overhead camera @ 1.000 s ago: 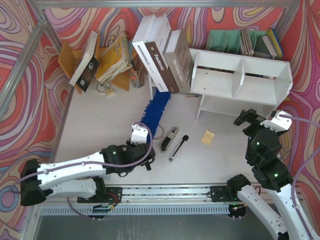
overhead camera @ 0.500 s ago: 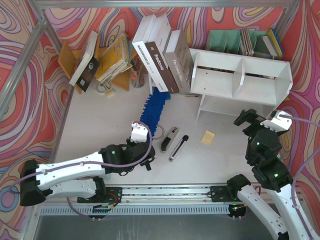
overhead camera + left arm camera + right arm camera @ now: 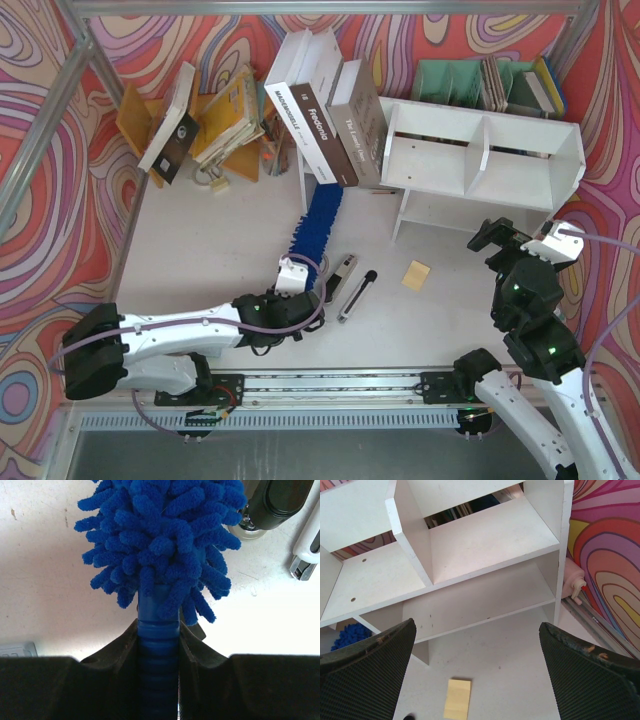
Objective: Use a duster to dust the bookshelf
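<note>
The blue fluffy duster (image 3: 316,224) lies stretched along the table, its head reaching toward the leaning books. My left gripper (image 3: 294,278) is shut on its ribbed blue handle. In the left wrist view both black fingers clamp the handle, the left gripper (image 3: 158,630) sitting just behind the duster's fluffy head (image 3: 160,540). The white bookshelf (image 3: 480,150) stands at the back right with open compartments. My right gripper (image 3: 498,236) hovers in front of it, open and holding nothing. The right wrist view has the right gripper (image 3: 476,630) facing the bookshelf (image 3: 485,535) and its lower board.
Large books (image 3: 320,100) lean against the shelf's left end. A tan rack with books (image 3: 200,115) is at the back left, a pale green organizer (image 3: 450,80) behind the shelf. A black-and-silver tool (image 3: 340,275), a black stick (image 3: 357,293) and a yellow pad (image 3: 416,275) lie mid-table.
My left arm has moved down, lowering the held duster. The right arm has not moved.
</note>
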Controlling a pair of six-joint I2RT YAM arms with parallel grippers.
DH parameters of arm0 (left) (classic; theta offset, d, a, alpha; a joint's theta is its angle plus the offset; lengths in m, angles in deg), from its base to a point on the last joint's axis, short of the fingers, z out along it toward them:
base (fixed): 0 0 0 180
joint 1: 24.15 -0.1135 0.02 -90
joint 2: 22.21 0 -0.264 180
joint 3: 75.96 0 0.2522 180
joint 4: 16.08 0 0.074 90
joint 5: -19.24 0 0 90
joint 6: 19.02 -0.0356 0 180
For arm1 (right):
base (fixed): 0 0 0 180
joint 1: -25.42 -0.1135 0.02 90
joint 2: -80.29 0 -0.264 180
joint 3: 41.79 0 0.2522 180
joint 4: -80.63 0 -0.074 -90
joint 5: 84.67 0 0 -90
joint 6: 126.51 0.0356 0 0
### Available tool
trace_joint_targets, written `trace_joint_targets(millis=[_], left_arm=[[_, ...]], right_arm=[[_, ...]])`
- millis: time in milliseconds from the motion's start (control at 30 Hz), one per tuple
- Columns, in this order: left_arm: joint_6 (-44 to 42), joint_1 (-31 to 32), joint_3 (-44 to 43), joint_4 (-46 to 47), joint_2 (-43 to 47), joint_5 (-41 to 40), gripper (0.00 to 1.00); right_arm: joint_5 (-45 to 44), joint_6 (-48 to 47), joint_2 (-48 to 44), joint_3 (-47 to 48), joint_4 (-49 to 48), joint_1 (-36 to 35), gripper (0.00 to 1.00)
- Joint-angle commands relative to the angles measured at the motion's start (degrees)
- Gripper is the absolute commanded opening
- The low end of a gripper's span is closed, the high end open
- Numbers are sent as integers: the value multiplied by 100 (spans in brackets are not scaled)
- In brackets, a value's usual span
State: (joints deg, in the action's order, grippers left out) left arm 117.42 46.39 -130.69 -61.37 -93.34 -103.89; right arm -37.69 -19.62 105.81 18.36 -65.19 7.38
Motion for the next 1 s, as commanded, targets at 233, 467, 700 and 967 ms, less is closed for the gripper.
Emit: trace_joint_targets(millis=[233,467,700,967], left_arm=[[-575,-76,-716,-544,796,-794,0],[-902,-150,-1056,-897,1080,-1166,0],[-665,-234,-636,-467,952,-742,0],[-75,-237,-201,16,225,-155,0]], right_arm=[[-39,-41,-32,-7,-100,3,99],[-38,-38,-40,-7,-91,4,99],[-44,-37,-47,-5,-92,3,99],[-48,-36,-56,-7,-84,5,99]])
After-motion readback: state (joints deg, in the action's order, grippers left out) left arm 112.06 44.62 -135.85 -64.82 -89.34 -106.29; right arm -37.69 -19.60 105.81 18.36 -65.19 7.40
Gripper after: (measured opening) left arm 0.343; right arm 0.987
